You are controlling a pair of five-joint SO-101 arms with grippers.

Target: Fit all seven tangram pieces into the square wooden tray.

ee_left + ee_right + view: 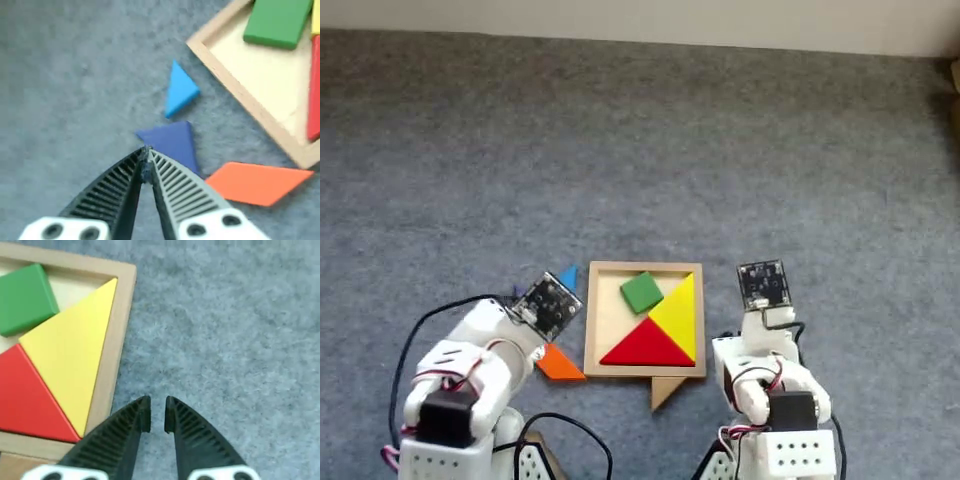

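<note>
The square wooden tray [592, 330] holds a green square [641, 292], a yellow triangle [678, 314] and a red triangle [645, 345]. Left of it on the carpet lie a light blue triangle [179, 91], a dark blue triangle [172, 142] and an orange parallelogram [257, 182]. A tan triangle [665, 390] touches the tray's near edge. My left gripper [146, 152] is shut and empty, its tips at a corner of the dark blue triangle. Beside the tray's right rim [117, 355], my right gripper [155, 412] hovers with its fingers slightly apart and nothing between them.
Grey carpet [640, 150] covers the whole table, with wide free room beyond the tray and to the right of it. Both arm bases stand at the near edge, and a black cable [420, 335] loops beside the left one.
</note>
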